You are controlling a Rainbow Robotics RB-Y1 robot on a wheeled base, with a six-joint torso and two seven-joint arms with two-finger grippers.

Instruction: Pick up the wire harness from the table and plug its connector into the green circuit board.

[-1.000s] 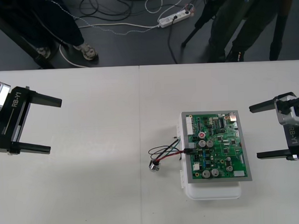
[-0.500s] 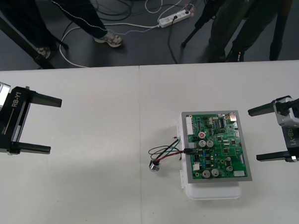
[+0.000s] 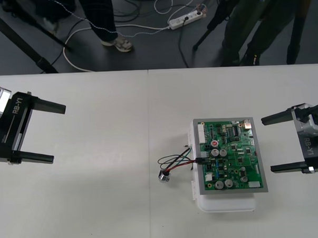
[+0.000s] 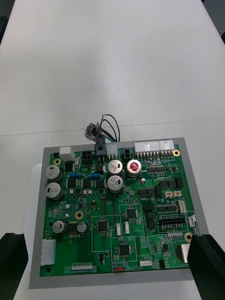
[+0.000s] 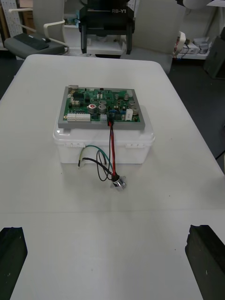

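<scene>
The wire harness is lying on the surface between the two grippers, touched by neither. It is much nearer the right gripper than the left gripper. Its small black plug is sitting in the row of connectors along the edge of the green circuit board, on the side facing away from the right gripper. From the plug, the red and black wires are looping out over the side of the white base and down onto the surface. The round metal socket is resting there at their loose end, just beside the base and pointing towards the left gripper.

The right gripper is hovering just beside the board, on the side opposite the plug. Its two black fingers are spreading wide and holding nothing, their tips pointing at the board. The left gripper is waiting well apart from the harness, out at its own side of the surface. Its fingers are also standing wide and gripping nothing, with bare surface between them and the socket.
</scene>
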